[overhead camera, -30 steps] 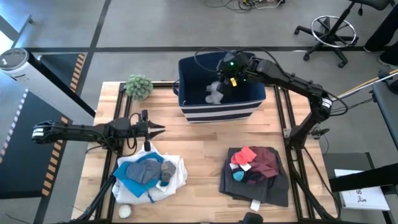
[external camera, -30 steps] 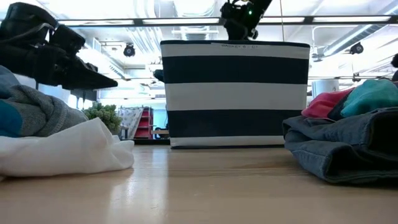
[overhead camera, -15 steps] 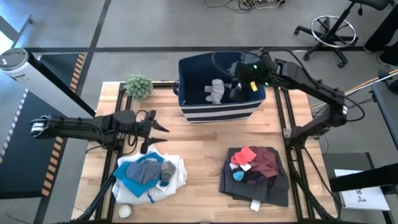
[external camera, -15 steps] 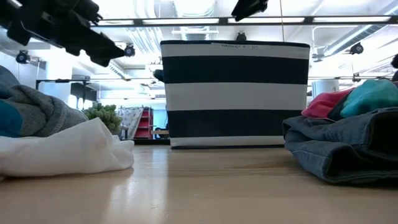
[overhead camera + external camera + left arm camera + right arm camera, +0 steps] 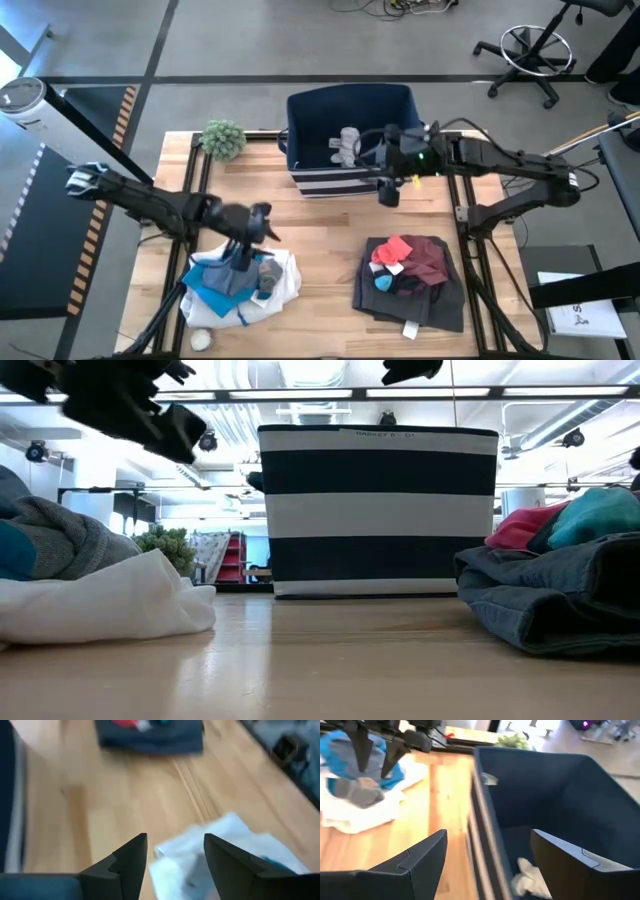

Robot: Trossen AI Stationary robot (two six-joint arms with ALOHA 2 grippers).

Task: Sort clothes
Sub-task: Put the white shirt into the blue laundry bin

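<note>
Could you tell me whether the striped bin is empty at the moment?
Not empty: a small white piece lies inside the striped bin; the right wrist view shows it on the bin's floor.

Both hands open: left (image 5: 252, 240), right (image 5: 387, 187).

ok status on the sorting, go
Left gripper open, over left pile. Right gripper open, empty, at bin front. White piece in bin. Nothing blocking.
</note>
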